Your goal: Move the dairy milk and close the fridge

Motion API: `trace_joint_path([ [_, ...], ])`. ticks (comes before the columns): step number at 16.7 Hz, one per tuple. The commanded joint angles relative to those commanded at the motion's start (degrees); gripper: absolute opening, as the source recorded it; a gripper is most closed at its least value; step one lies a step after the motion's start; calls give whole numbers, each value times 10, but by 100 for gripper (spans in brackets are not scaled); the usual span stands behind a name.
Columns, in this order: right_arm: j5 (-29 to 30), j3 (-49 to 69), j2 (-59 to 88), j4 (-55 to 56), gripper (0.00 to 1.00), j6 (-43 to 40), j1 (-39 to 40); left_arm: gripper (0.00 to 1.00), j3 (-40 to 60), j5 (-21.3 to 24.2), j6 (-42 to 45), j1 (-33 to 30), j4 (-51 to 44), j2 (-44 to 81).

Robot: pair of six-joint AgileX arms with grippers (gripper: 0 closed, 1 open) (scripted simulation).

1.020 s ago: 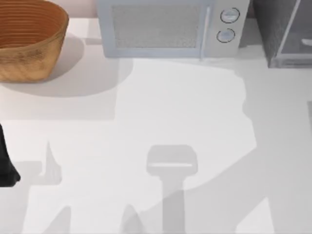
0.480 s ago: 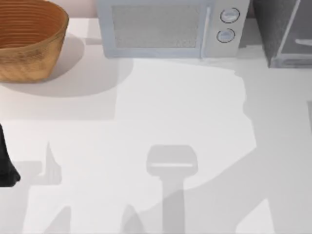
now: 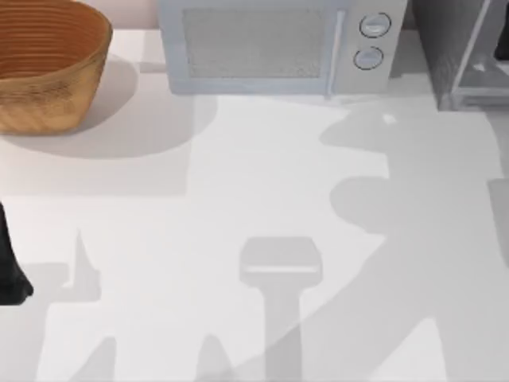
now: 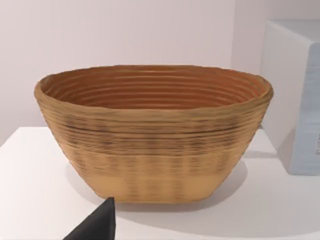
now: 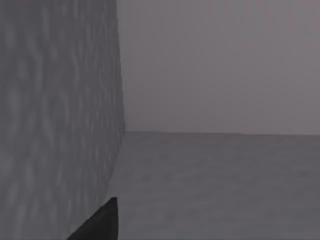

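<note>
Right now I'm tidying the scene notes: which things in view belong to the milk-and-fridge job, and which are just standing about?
Job:
- fridge, top view's far right
- right gripper, at the fridge

Standing about:
- basket
- microwave
- left arm, parked at the left edge

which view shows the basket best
The left wrist view: the basket sits whole and side-on, its ribbed wall, rim and inside all plain, beside the microwave. The top view cuts it off at the table's far left corner. The right wrist view faces the fridge wall.
</note>
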Motion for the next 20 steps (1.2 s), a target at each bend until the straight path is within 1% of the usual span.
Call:
trace_joint_path([
  [6, 41, -192, -299, -108, 100, -1, 44, 100, 0, 0, 0, 0, 0, 0],
  [9, 60, -263, -429, -152, 100, -5, 54, 100, 0, 0, 0, 0, 0, 0],
  [15, 92, -384, -673, -236, 100, -18, 56, 100, 0, 0, 0, 0, 0, 0],
  [20, 103, -482, -835, -323, 100, -21, 47, 100, 0, 0, 0, 0, 0, 0],
])
